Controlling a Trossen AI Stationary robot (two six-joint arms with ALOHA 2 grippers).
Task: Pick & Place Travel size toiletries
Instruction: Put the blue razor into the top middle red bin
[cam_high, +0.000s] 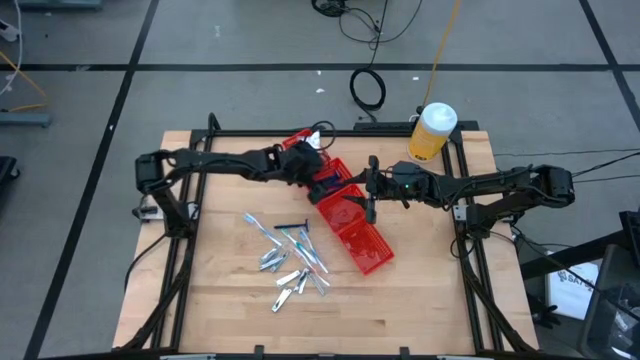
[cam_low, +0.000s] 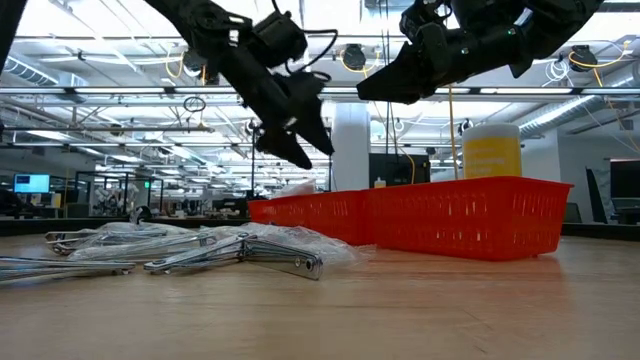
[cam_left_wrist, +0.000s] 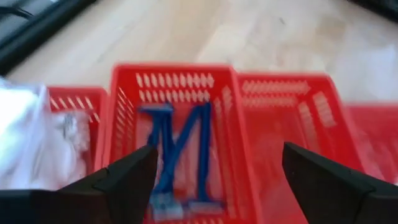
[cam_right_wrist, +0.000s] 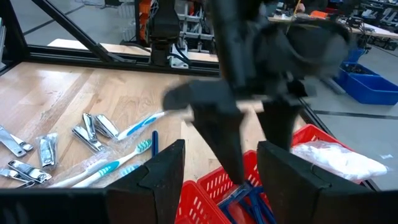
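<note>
The row of red bins (cam_high: 350, 215) sits on the worktop (cam_high: 420, 290): one compartment holds dark blue razors (cam_left_wrist: 180, 149), and the compartment beside it holds white soft packets (cam_left_wrist: 25, 134). The left gripper (cam_left_wrist: 214, 171) hangs right over the razor compartment, fingers spread wide and empty, while the right gripper (cam_high: 368, 203) hovers over the bins' middle, fingers apart, holding nothing. Toothbrushes (cam_right_wrist: 121, 163) and silvery clippers (cam_right_wrist: 93, 132) lie loose beside the bins.
</note>
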